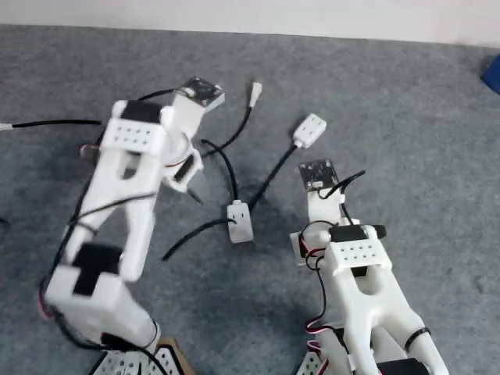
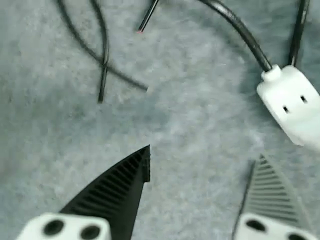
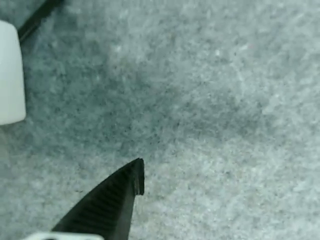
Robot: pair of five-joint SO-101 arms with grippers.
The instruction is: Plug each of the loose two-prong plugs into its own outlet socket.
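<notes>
High view: grey felt tabletop [image 1: 422,117]. Centre socket [image 1: 240,221], white, lies flat mid-table btwn the two arms. Its long axis runs near-to-far w/ a slight tilt. Second white block [image 1: 310,130] sits farther back and to the right, well apart. Its long axis is diagonal, free end pointing far-right, and its black cable [image 1: 273,176] runs back toward centre socket. Small plug [image 1: 255,92] lies farthest back, tip pointing away from the arms, cord curving back toward left arm [image 1: 117,203]. Left gripper [image 1: 191,183] hangs just beside centre socket on that arm's side, not touching. Right arm [image 1: 355,266] is near, on the socket's other side.

Left wrist view: left gripper's fingers [image 2: 120,190] are spread wide w/ nothing btwn them, over bare felt. Centre socket [image 2: 292,102] lies off to one side beyond the grey finger, two slots facing up, cable entering one end.

Right wrist view: right gripper [image 3: 135,175] is low over felt; its fingers are spread wide. White corner [image 3: 10,75] sits at the edge of view; can't tell which piece.
</notes>
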